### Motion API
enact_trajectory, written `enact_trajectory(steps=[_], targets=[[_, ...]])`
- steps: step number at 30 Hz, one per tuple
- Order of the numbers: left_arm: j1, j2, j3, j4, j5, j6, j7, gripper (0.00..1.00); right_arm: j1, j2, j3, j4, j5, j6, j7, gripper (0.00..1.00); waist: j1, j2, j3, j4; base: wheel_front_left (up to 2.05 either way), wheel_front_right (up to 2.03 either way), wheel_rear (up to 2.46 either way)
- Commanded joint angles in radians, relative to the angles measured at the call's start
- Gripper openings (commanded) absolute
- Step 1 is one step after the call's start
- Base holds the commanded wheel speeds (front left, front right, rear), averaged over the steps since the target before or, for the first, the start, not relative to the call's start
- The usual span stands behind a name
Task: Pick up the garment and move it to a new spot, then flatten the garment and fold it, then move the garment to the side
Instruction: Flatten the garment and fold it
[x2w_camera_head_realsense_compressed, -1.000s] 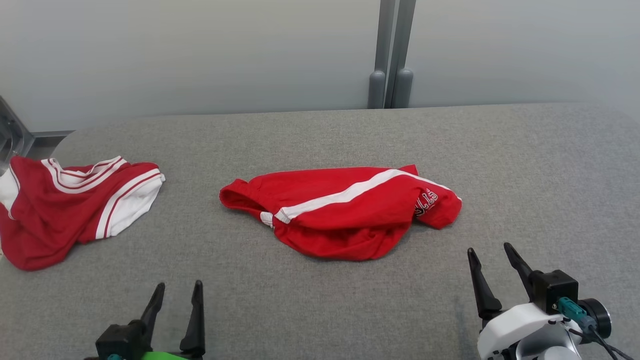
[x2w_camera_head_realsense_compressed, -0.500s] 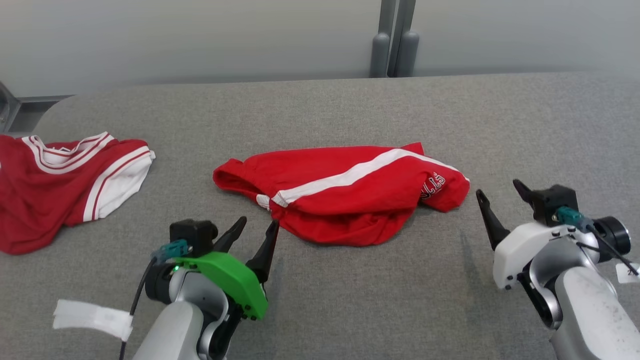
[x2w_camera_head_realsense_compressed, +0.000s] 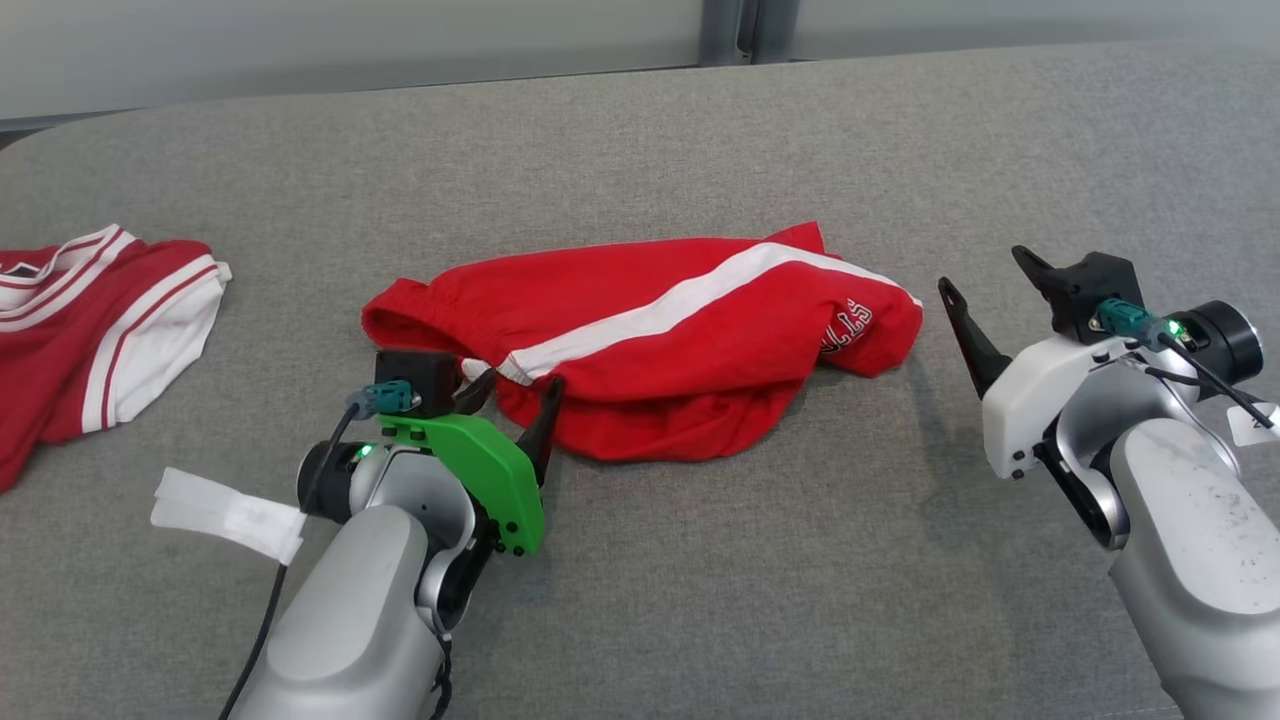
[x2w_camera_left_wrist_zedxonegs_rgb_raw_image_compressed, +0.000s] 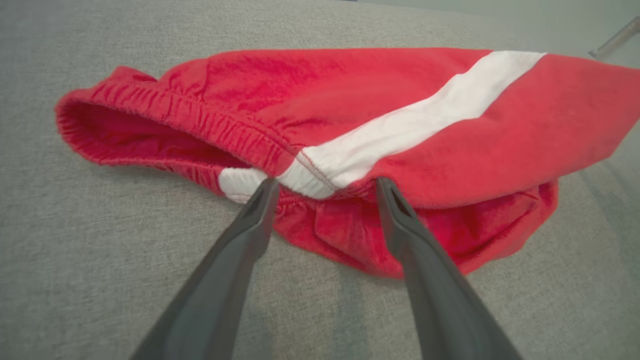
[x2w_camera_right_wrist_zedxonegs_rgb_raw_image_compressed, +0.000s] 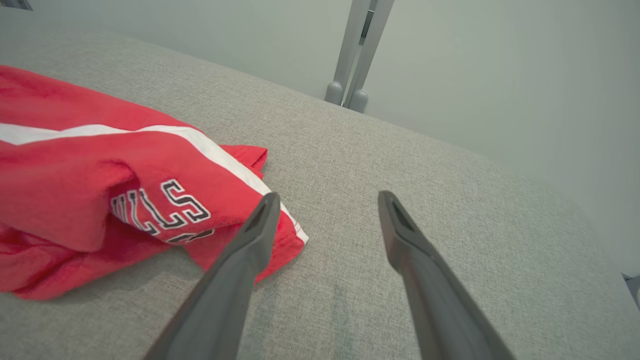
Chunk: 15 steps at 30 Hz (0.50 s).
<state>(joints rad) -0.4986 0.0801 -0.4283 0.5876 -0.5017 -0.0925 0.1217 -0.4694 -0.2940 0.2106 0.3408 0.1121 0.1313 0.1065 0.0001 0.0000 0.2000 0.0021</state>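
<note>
Straddles the waistband (x2w_camera_left_wrist_zedxonegs_rgb_raw_image_compressed: 240, 135) of the garment (x2w_camera_head_realsense_compressed: 680, 340), crumpled mid-way across the desk (x2w_camera_head_realsense_compressed: 700, 560), with left gripper (x2w_camera_head_realsense_compressed: 522, 380) released; poises right gripper (x2w_camera_head_realsense_compressed: 982, 268), likewise released, beside the hem (x2w_camera_right_wrist_zedxonegs_rgb_raw_image_compressed: 280, 235). Risks pinching one layer only, bunching the lift.

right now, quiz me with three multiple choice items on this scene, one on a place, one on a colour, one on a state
1. Where is the left gripper?
A) at the waistband end of the red shorts
B) at their lettered leg end
C) above the far-left garment

2. What colour is the stripe along the shorts?
A) black
B) white
C) yellow

3. What state is the right gripper in?
A) shut on the shorts
B) shut on nothing
C) open, holding nothing

Answers:
1 A: its fingertips sit against the gathered waistband, where the stripe ends.
2 B: a white band crosses the red cloth.
3 C: its fingers stand wide apart with just grey surface between them.
</note>
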Motion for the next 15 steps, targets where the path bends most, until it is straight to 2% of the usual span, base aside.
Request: enact_trajectory(steps=[1, 5, 9, 15], targets=[[-0.024, -0.001, -0.002, 0.013, -0.009, -0.004, -0.011, 1.0, -0.018, -0.006, 0.006, 0.012, 0.007, -0.001, -0.011, 1.0, -0.0001, 0.0, 0.019, -0.017, 0.0, 0.0, 0.0], [-0.051, -0.009, -0.004, 0.052, -0.025, -0.008, -0.026, 0.96, -0.034, -0.011, 0.016, 0.043, 0.013, -0.001, -0.026, 1.0, -0.0001, 0.0, 0.027, -0.022, 0.0, 0.0, 0.0], [-0.071, -0.013, 0.015, 0.098, -0.033, 0.032, -0.038, 1.0, -0.046, -0.014, 0.021, 0.066, 0.019, -0.001, -0.04, 1.0, -0.0001, 0.0, 0.033, -0.025, 0.0, 0.0, 0.0], [-0.071, -0.016, 0.027, 0.103, -0.103, -0.009, -0.038, 1.0, -0.051, -0.013, 0.021, 0.086, 0.032, -0.001, -0.055, 1.0, -0.0001, 0.0, 0.037, -0.02, 0.0, 0.0, 0.0]])
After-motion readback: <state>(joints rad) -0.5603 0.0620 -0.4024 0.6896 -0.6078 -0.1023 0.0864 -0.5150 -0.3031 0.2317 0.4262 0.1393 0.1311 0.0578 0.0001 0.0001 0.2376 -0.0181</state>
